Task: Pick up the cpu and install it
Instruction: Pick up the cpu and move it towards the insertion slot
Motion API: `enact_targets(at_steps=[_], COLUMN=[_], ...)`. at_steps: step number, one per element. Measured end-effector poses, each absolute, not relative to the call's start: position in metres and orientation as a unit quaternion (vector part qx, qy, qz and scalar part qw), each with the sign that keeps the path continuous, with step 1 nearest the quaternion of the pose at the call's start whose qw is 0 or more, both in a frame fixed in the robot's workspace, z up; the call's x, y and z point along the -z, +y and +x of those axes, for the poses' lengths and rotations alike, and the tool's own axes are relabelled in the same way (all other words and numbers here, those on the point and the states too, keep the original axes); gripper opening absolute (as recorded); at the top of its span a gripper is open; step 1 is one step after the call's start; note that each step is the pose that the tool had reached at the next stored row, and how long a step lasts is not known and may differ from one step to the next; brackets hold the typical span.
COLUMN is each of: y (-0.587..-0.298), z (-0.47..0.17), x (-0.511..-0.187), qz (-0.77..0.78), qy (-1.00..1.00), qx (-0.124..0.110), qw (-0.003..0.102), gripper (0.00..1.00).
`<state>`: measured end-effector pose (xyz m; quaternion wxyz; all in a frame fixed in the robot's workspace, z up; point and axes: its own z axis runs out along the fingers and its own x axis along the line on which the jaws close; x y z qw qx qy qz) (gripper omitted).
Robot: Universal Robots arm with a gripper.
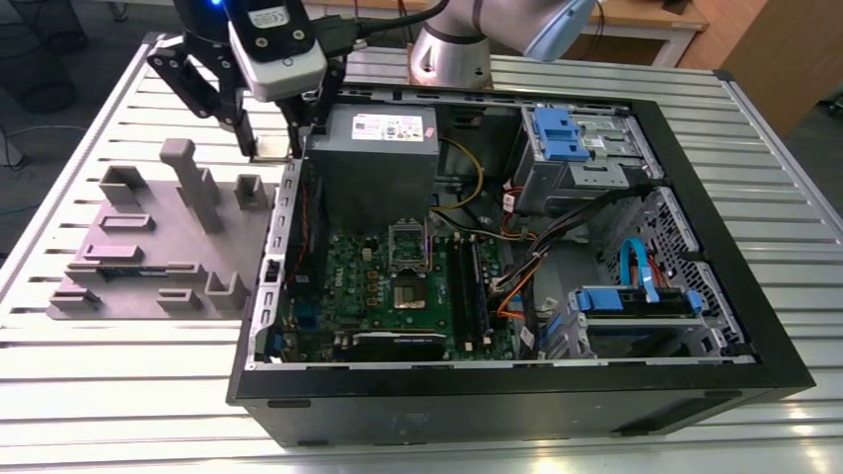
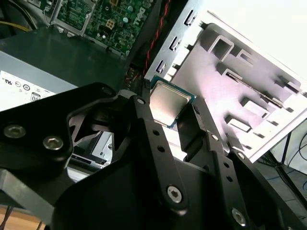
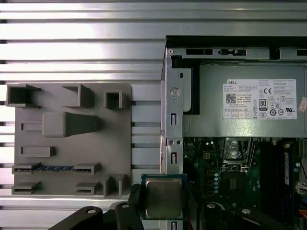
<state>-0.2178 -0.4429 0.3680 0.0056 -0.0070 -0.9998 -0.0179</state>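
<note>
The cpu [image 2: 168,101], a small flat square chip with a shiny silver top, is pinched between the black fingers of my gripper [image 2: 169,114]. In the exterior view the gripper [image 1: 271,146] hangs in the air over the case's wall on that view's left, between the tray and the power supply, with the cpu [image 1: 270,152] at its tip. In the first wrist view the cpu [image 3: 164,197] sits over the case's edge wall. The metal-framed socket [image 1: 409,259] lies on the green motherboard inside the case, apart from the gripper; its dark centre [image 3: 234,183] is uncovered.
The mauve-grey tray [image 1: 145,247] with upright blocks rests on the slatted table beside the open computer case [image 1: 737,296]. A grey power supply [image 1: 375,148] fills the case's back corner. Cables, blue drive bays [image 1: 567,133] and memory sticks crowd the exterior view's right.
</note>
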Motion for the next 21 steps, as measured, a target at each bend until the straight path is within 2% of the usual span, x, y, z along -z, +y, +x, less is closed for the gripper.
enact_targets(at_steps=[21], y=[-0.443], z=[-0.165], x=[-0.368], qz=[-0.007], qy=[-1.0], qx=[0.018], qw=[0.006], gripper=[0.47])
